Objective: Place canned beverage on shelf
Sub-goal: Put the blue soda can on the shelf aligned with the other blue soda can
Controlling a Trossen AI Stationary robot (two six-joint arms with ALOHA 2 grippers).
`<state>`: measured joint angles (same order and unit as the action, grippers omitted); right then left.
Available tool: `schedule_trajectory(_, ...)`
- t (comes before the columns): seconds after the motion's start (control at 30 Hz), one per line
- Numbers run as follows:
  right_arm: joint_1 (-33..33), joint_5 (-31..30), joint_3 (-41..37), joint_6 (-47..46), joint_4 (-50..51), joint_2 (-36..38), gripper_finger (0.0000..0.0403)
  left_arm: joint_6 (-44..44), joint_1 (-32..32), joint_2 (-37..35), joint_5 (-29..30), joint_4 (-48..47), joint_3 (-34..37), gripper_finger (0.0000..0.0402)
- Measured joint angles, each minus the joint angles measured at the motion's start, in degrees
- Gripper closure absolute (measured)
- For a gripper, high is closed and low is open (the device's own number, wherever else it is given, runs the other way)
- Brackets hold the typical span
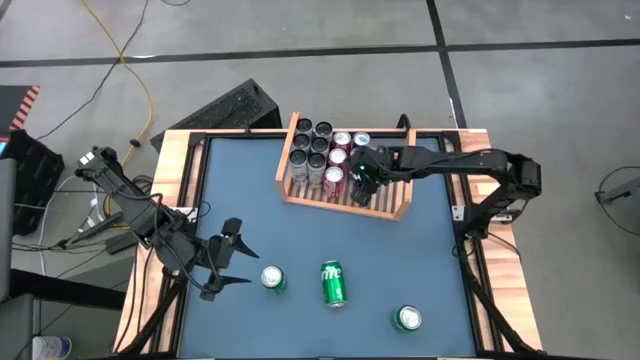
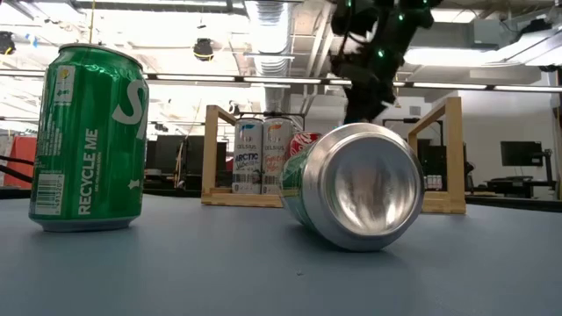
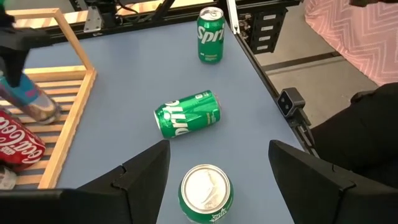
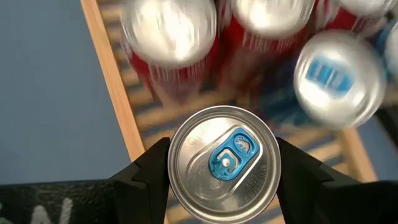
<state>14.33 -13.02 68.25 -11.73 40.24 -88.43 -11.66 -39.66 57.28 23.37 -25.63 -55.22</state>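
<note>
A silver can with a blue pull-tab is clamped upright in the right gripper, over the light wooden slatted shelf beside red cans. Placing step; next, lower and release. The left gripper hangs open above a green can on the surface.

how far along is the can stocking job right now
Done: about ten cans already stand in the light wooden slatted shelf. In hand: the right gripper grips a silver-topped can with a blue tab over the shelf's slats. Left: three green Sprite cans on the blue table, two upright and one on its side; the left gripper is open beside one.
</note>
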Motion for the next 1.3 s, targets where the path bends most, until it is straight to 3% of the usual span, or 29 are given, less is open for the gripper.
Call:
schedule_trajectory(0.37, 0.1, 1.2, -4.0, 2.2, -9.2, 0.1, 0.0184, 0.6, 0.0, 0.0, 0.0, 0.0, 0.0, 0.0140)
schedule_trajectory(1.3, 2.7, 4.2, -4.0, 4.3, -10.4, 0.1, 0.0169, 1.5, 0.0, 0.0, 1.3, 0.0, 0.0, 0.0140)
